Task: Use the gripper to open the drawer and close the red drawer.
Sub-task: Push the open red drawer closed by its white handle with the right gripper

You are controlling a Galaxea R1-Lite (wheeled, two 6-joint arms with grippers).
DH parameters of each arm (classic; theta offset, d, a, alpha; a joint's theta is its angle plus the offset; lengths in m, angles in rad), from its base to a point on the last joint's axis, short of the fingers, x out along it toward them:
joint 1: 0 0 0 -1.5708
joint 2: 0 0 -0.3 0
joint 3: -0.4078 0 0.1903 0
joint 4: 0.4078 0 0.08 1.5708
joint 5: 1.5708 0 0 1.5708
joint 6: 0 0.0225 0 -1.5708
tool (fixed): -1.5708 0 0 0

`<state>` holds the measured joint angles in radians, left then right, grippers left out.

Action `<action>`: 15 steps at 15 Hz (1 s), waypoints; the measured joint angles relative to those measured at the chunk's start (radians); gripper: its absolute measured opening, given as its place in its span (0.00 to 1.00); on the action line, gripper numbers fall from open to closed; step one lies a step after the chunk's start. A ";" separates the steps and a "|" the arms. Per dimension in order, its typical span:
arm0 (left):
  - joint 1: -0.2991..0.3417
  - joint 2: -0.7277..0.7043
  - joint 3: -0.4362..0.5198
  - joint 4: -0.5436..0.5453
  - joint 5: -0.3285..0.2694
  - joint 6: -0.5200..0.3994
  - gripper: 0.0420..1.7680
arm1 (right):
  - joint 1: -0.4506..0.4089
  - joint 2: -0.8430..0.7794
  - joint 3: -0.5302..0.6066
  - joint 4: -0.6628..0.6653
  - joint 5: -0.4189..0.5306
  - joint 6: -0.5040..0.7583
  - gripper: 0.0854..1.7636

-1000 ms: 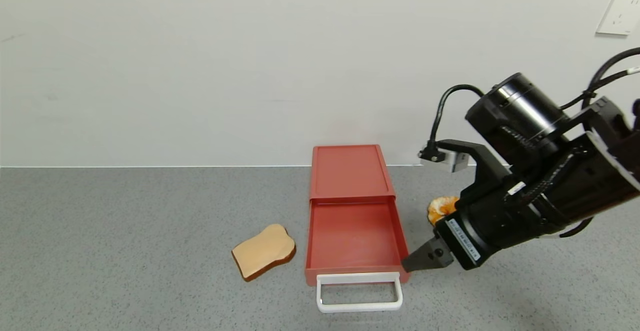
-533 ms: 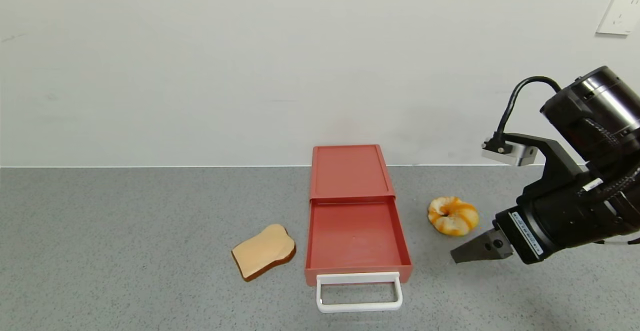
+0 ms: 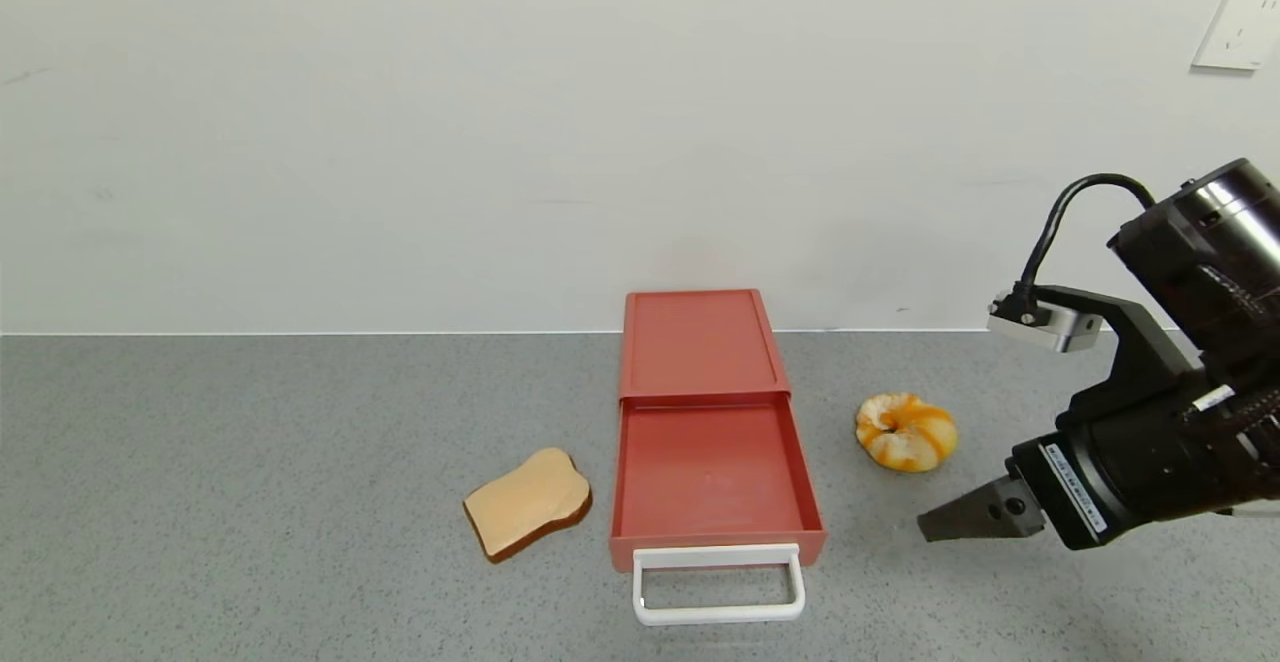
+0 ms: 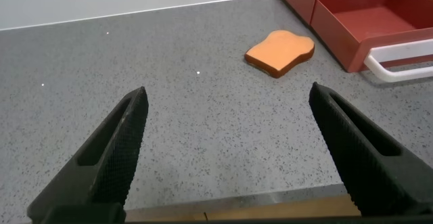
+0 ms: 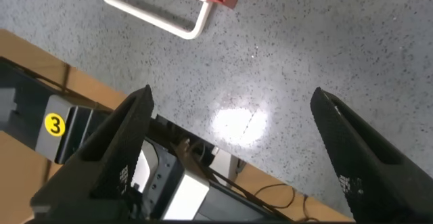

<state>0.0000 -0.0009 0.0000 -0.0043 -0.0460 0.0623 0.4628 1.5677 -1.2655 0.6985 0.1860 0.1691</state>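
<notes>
Nearest us we see the white loop handle [image 3: 718,586] of the red drawer [image 3: 712,482], resting on the grey speckled table [image 3: 250,502]. The drawer's tray is pulled out toward us from its salmon-red case [image 3: 698,344], which sits at the far edge against the wall. The tray holds nothing we can make out. Right of the handle and well apart from it, the right gripper [image 3: 975,519] hangs over the table, tips pointing left at the drawer; its wrist view shows the fingers [image 5: 111,160] spread wide with nothing between them. Left of the tray lies a toast slice [image 3: 527,502], near but not touching. Farther right of the tray sits an orange-and-white pastry ring [image 3: 906,431], apart from it. The left gripper [image 4: 230,153] shows only in its own wrist view, fingers spread wide, high over the table left of the toast.
</notes>
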 joint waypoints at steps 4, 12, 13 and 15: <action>0.000 0.000 0.000 0.000 0.000 -0.001 0.97 | 0.008 0.040 0.015 -0.004 -0.017 0.065 0.97; 0.000 0.000 0.000 0.000 0.001 -0.003 0.97 | 0.052 0.076 0.131 -0.136 -0.049 0.078 0.97; 0.000 0.000 0.000 0.000 0.001 -0.003 0.97 | 0.057 0.077 0.148 -0.144 -0.047 0.079 0.97; 0.000 0.000 0.000 0.000 0.003 -0.003 0.97 | 0.067 0.083 0.163 -0.147 -0.047 0.083 0.97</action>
<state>0.0000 -0.0009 0.0000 -0.0038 -0.0428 0.0596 0.5296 1.6504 -1.1021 0.5513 0.1385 0.2519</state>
